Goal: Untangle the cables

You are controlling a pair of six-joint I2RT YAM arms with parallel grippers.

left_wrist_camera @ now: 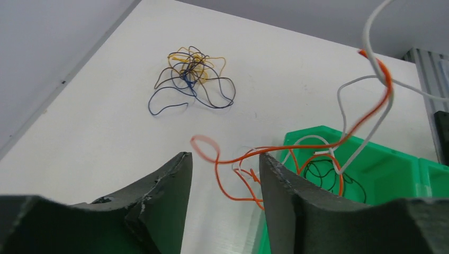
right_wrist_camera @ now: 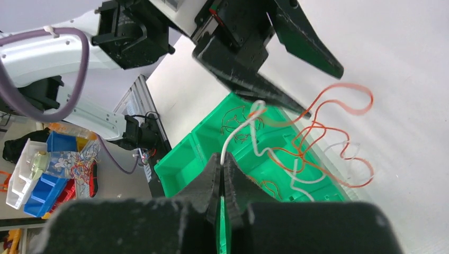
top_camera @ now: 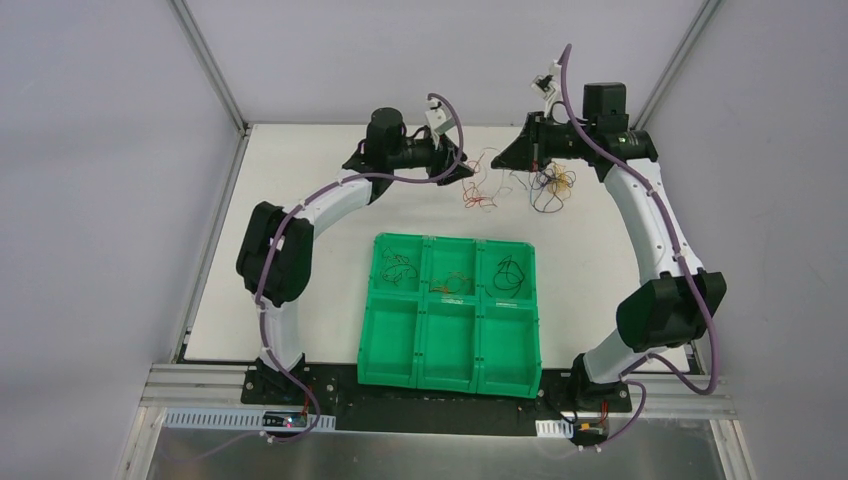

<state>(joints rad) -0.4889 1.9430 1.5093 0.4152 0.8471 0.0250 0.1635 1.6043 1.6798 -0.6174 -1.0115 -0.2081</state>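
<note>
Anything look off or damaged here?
One pad of the left tool looks chipped and ragged along its inner edge. Otherwise nothing odd: the right tool is shut on the white wire, with the orange wire hooked on it midair.

Pads (left_wrist_camera: 164, 185) of left pincer (left_wrist_camera: 225, 161): dark, matt, foam-like, rough and crumbled along the inner edges. Right pincer (right_wrist_camera: 221, 161): same dark, matt, grainy facing. Cables (left_wrist_camera: 190, 79) ahead of left pincer: thin, smooth plastic sheathing, faint gloss. Bin (left_wrist_camera: 402, 159) right of left pincer: green moulded plastic, smooth, mild sheen. Table (left_wrist_camera: 106, 132) under left pincer: white, matt, smooth.
</note>
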